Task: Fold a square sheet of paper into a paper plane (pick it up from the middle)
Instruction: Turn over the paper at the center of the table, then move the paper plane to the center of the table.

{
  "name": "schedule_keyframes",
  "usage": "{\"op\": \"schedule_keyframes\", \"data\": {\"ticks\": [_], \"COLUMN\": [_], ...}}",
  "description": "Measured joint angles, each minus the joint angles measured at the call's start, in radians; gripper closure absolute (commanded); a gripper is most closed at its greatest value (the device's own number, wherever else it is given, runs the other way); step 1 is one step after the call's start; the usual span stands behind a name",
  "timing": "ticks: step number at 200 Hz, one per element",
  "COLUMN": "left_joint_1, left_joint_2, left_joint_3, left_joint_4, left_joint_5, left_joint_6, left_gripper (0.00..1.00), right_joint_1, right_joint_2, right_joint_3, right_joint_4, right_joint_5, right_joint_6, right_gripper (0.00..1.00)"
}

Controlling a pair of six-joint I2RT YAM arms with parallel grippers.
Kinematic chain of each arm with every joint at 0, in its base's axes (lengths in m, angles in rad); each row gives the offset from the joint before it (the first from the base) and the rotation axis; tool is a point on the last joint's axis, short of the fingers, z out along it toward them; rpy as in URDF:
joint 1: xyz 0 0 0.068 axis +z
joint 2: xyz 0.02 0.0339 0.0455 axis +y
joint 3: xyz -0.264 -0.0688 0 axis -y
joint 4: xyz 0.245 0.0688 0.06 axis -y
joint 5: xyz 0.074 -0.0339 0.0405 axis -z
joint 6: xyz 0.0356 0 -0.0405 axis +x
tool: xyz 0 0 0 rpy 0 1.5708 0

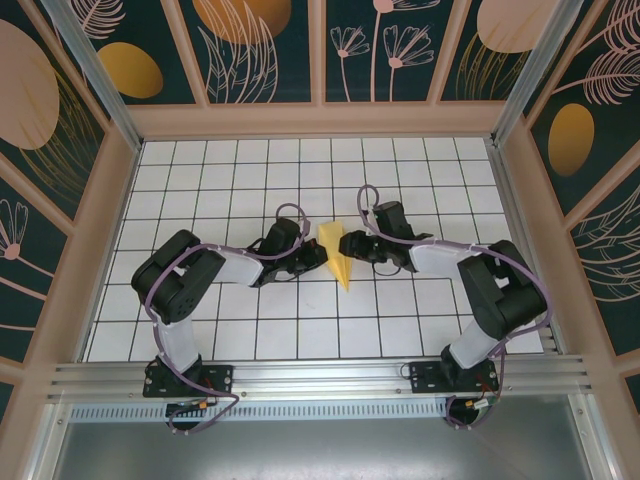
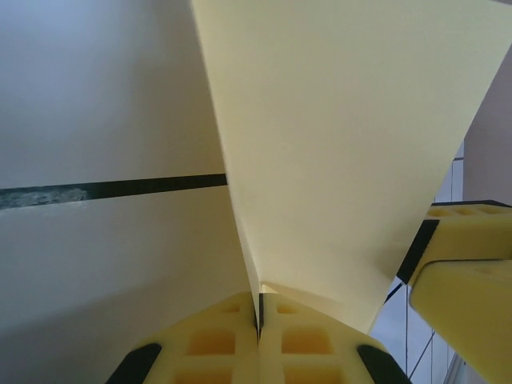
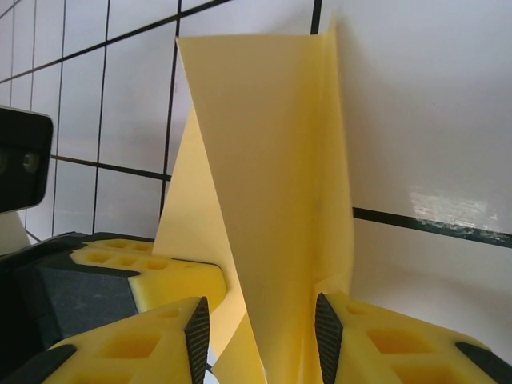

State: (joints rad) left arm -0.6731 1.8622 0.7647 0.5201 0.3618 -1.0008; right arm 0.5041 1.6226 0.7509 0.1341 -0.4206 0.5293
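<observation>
Your left gripper [image 2: 258, 316] is pinched tight on the folded paper [image 1: 337, 252], upright at the centre of the table [image 1: 240, 325], while your right gripper [image 3: 258, 328] straddles it, jaws apart; clamp off the crease and you could crumple or tear it.

No readable text, labels, brands, numbers or signs anywhere

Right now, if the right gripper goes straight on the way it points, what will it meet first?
The folded yellow paper comes first: it stands between the open jaws of the right gripper. Close behind it is probably the left gripper, which pinches the same sheet.
</observation>
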Motion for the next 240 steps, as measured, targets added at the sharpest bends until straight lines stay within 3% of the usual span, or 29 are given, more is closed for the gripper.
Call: {"op": "schedule_keyframes", "data": {"ticks": [39, 129, 161, 195, 240], "left_joint_1": [0.0, 0.0, 0.0, 0.0, 0.0], "left_joint_2": [0.009, 0.018, 0.018, 0.018, 0.018], "left_joint_3": [0.0, 0.0, 0.0, 0.0, 0.0], "left_joint_4": [0.0, -0.001, -0.001, 0.0, 0.0], "left_joint_5": [0.0, 0.0, 0.002, 0.006, 0.024], "left_joint_6": [0.0, 0.0, 0.0, -0.002, -0.008], "left_gripper": [1.0, 1.0, 1.0, 1.0, 1.0], "right_joint_1": [0.013, 0.06, 0.085, 0.097, 0.112], "right_joint_2": [0.023, 0.018, 0.016, 0.016, 0.023], "right_joint_3": [0.011, 0.019, 0.019, 0.019, 0.029], "right_joint_4": [-0.033, -0.072, -0.092, -0.137, -0.17], "right_joint_5": [-0.001, -0.008, -0.007, 0.021, 0.065], "right_joint_6": [-0.008, 0.005, 0.004, 0.001, 0.001], "right_gripper": [0.57, 0.44, 0.46, 0.56, 0.6]}}
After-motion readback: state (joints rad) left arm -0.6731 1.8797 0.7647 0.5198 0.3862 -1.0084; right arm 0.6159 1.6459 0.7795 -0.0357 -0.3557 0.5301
